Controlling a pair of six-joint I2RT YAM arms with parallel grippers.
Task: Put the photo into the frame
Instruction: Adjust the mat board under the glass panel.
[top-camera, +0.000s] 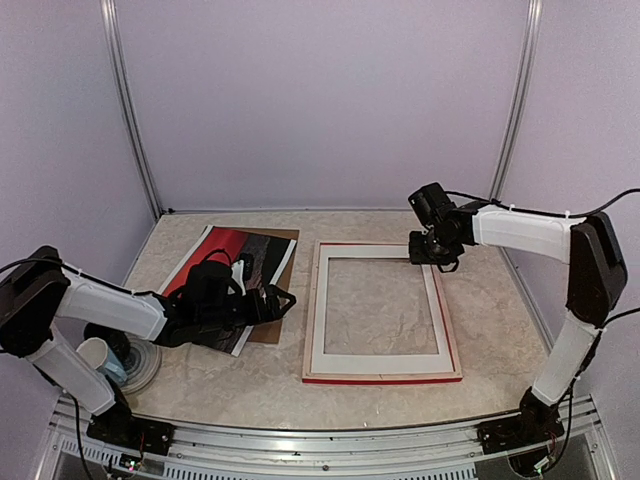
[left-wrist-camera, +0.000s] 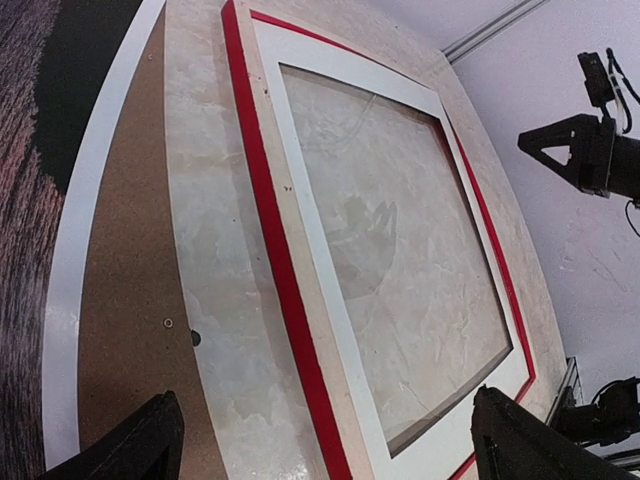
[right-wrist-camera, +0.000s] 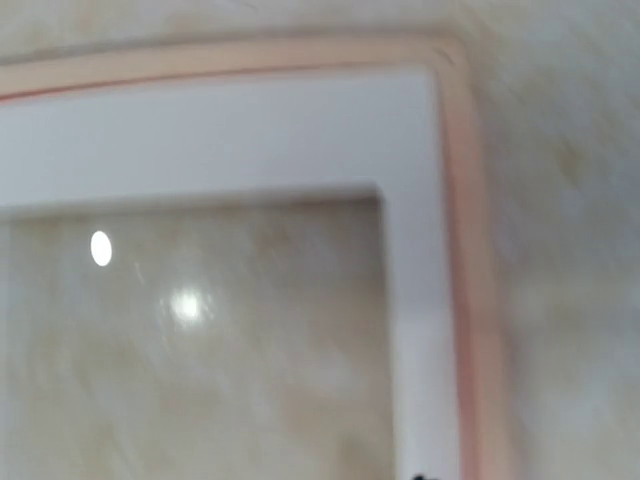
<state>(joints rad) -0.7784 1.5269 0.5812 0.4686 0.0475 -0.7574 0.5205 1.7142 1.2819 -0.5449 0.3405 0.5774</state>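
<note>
The photo lies picture side up at the left of the table, turned askew, its red sky and dark sea showing. It rests on a brown backing board, whose bare strip lies between the white border and the frame. The frame lies flat just to the right, apart from photo and board, with a red outer edge, pale wood and a white inner band; the marbled tabletop shows through its opening. The left gripper hangs over the photo's near right part with its fingers spread wide, holding nothing, and the arm behind it hides much of the print. The right gripper hovers above the frame's far right corner – whether its jaws are spread or closed I cannot tell. A white cup stands by the left arm's base.
</note>
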